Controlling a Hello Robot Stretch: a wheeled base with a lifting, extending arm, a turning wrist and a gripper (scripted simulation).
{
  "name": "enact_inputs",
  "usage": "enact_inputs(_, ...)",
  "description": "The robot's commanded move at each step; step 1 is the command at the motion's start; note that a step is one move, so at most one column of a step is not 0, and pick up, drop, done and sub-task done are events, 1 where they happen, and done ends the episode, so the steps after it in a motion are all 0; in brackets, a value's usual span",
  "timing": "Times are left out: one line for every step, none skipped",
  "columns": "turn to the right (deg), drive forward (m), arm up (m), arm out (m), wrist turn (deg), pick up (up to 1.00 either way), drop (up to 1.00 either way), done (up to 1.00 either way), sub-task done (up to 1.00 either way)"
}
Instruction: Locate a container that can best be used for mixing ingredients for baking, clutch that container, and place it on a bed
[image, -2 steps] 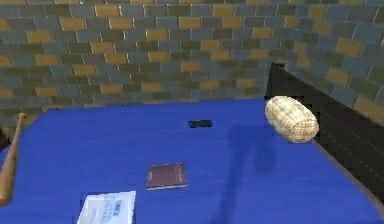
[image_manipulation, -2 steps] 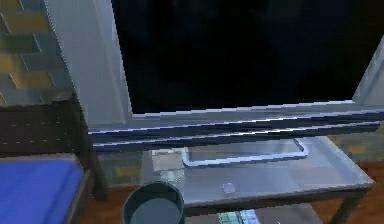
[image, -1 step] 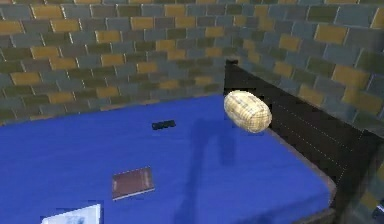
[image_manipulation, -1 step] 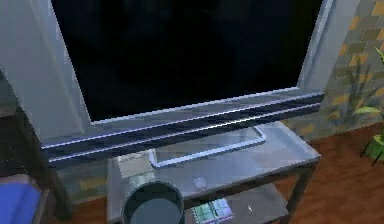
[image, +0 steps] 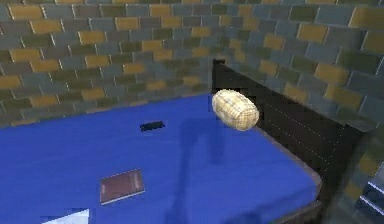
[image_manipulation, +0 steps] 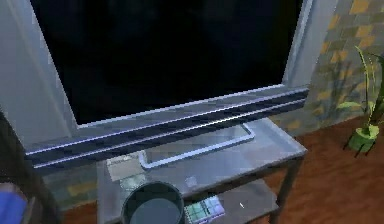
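Spanning the forward view: blue bed (image: 230, 150). TV (image_manipulation: 170, 50) stands on grey desk (image_manipulation: 275, 150). Plant (image_manipulation: 365, 95) right of TV. Grey bowl (image_manipulation: 152, 207) below TV, at desk's front; whether it rests there, cannot tell. Claw state: cannot tell.

Nothing readable is showing anywhere; the book (image: 121, 186) lying near the near edge of the bed (image: 230, 160) is showing a plain reddish cover with no legible title; the papers (image_manipulation: 203, 209) lying on the lower shelf of the stand (image_manipulation: 288, 150) are carrying greenish print too blurred to make out
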Motion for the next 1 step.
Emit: enact_inputs(0.0,0.25,0.00,0.00,0.0,0.00,0.00,0.00,0.00)
